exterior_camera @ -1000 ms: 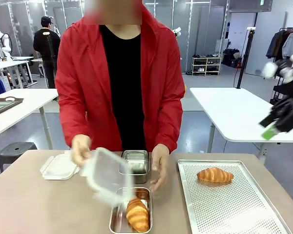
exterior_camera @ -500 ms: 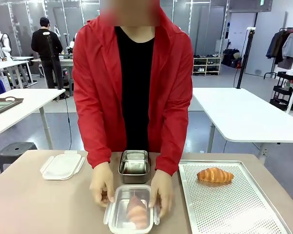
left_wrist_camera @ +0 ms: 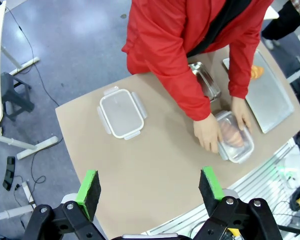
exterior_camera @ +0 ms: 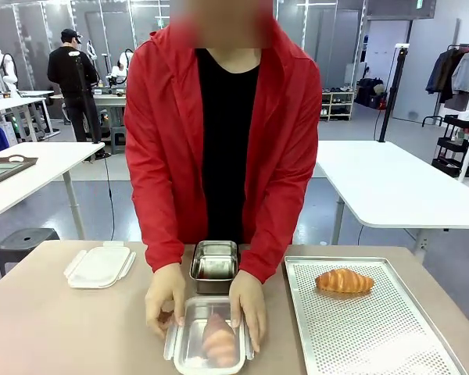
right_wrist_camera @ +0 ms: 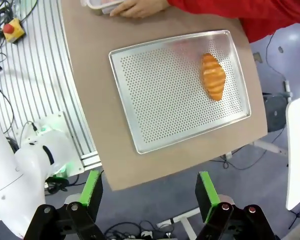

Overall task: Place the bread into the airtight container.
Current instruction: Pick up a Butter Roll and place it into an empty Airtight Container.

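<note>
The left gripper [left_wrist_camera: 150,182] hangs high over the table, fingers spread wide, holding nothing. Far ahead of them, out past one green finger, sits the airtight container [left_wrist_camera: 243,154] with a bread [left_wrist_camera: 232,136] inside. The person's hands [exterior_camera: 166,293] press its clear lid [exterior_camera: 194,320] from both sides, likely to snap it tight. The right gripper [right_wrist_camera: 149,190] is spread wide and empty too. Straight ahead of its fingers, well away, a second bread [right_wrist_camera: 213,76] lies on the tray [right_wrist_camera: 165,95], probably waiting its turn.
</note>
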You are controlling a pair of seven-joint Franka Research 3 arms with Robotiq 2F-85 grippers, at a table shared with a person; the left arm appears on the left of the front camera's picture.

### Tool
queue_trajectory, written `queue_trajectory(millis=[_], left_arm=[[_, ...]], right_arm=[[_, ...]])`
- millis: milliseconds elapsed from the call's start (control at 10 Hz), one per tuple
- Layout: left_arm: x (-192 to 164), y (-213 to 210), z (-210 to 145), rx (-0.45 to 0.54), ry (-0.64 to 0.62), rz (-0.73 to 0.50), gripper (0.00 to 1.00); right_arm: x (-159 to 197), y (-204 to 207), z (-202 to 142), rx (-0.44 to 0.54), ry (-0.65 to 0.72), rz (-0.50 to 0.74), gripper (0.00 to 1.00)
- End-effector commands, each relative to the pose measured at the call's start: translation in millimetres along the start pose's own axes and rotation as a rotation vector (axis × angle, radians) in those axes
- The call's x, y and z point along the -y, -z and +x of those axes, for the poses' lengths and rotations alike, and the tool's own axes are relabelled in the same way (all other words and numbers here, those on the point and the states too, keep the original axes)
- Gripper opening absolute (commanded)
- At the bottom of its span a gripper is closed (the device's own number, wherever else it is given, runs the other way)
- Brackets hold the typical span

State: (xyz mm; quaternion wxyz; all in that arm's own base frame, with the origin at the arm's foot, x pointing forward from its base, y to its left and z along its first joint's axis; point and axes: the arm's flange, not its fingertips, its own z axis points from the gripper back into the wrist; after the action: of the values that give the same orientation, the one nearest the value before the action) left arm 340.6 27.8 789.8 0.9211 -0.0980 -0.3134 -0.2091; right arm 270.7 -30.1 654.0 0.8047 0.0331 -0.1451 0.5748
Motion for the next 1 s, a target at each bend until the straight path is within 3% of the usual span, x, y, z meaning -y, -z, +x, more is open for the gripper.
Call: queue_trajectory(millis=[0,900], left_arm=[[1.1,-0.7,-0.7,0.002,0.003,-0.005,1.00],[1.1,-0.7,-0.7,0.002,0.003,-0.005,1.00]], right_arm=[[5.5,2.6,0.4,-0.009,-0.012,0.003,0.93],[5.5,2.6,0.4,-0.009,-0.012,0.003,0.93]])
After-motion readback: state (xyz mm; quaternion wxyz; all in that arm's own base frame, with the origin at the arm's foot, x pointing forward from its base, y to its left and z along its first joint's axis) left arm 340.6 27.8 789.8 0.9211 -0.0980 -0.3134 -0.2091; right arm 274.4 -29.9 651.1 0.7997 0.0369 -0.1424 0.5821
